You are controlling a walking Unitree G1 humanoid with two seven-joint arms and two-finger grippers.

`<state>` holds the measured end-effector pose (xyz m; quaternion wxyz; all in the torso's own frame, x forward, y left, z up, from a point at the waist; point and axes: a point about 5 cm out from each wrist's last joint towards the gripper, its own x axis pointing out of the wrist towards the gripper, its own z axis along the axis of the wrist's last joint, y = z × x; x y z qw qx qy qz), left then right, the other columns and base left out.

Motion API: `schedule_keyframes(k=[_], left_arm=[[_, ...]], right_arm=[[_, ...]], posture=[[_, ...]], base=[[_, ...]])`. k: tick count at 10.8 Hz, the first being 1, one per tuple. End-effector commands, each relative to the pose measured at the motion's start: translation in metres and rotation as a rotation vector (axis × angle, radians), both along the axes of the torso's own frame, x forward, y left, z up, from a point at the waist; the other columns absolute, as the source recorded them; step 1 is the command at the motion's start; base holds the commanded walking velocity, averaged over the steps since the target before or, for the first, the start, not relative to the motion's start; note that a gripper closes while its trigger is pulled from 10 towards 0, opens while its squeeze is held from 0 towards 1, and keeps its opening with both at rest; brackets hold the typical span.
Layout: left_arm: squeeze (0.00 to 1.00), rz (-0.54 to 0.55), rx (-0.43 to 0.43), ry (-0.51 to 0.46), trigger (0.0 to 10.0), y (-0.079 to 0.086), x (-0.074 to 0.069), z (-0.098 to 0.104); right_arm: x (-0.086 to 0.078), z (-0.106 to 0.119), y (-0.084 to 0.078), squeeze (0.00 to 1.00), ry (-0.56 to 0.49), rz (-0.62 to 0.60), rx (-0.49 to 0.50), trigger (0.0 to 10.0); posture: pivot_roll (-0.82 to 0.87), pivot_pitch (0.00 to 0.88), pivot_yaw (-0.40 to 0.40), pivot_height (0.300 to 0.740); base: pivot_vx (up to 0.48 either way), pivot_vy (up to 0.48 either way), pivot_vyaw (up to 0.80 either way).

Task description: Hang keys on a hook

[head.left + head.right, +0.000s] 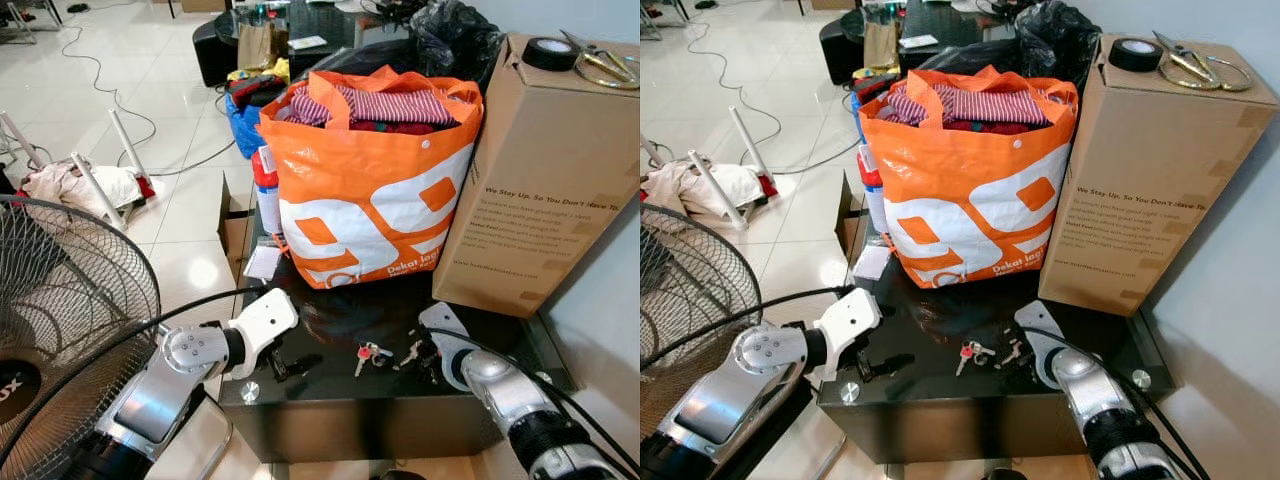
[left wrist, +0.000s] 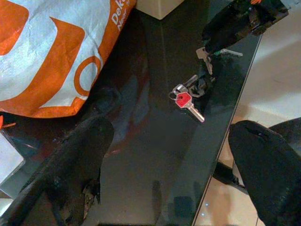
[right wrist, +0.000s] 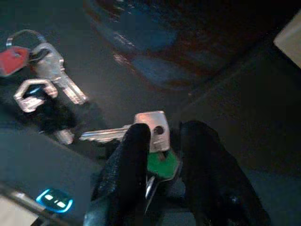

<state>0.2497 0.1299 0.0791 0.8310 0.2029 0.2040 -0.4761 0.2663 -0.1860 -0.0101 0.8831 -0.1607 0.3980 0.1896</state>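
Observation:
A bunch of keys with a red-headed key [image 1: 372, 352] [image 2: 184, 100] lies near the front edge of the black glass table [image 1: 330, 395]. Just to its right, my right gripper [image 1: 427, 354] [image 3: 164, 137] is down on the table, open around a silver key [image 3: 151, 129] and a green-headed key [image 3: 162, 165]. The red key, another silver key [image 3: 59, 75] and a metal clip [image 3: 32, 89] lie loose beside them. My left gripper [image 1: 295, 365] [image 2: 174, 188] is open and low over the table's front left, left of the keys and holding nothing.
A full orange shopping bag [image 1: 370, 190] stands on the table behind the keys, with a tall cardboard box [image 1: 545, 180] to its right carrying a tape roll [image 1: 550, 53] and scissors. A floor fan [image 1: 60, 320] stands at my left. Cables cross the tiled floor.

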Motion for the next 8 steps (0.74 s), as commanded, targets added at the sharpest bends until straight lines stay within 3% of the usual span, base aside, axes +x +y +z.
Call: schedule_keyframes(k=[1,8], left_arm=[[0.09,-0.017,0.006,0.001,10.0,-0.0012,-0.0001,0.0001],[0.09,-0.047,0.002,0.089,10.0,-0.0006,-0.0063,-0.0031]], right_arm=[[0.0002,0.0025,-0.0008,0.00,0.007,0.007,0.014,10.0],[-0.0021,-0.0010,-0.0037,0.00,0.030,-0.039,-0.002,10.0]], posture=[[-0.15,0.000,0.032,0.740],[-0.14,0.000,0.033,0.740]], base=[[0.000,0.000,0.00],[0.000,0.000,0.00]])
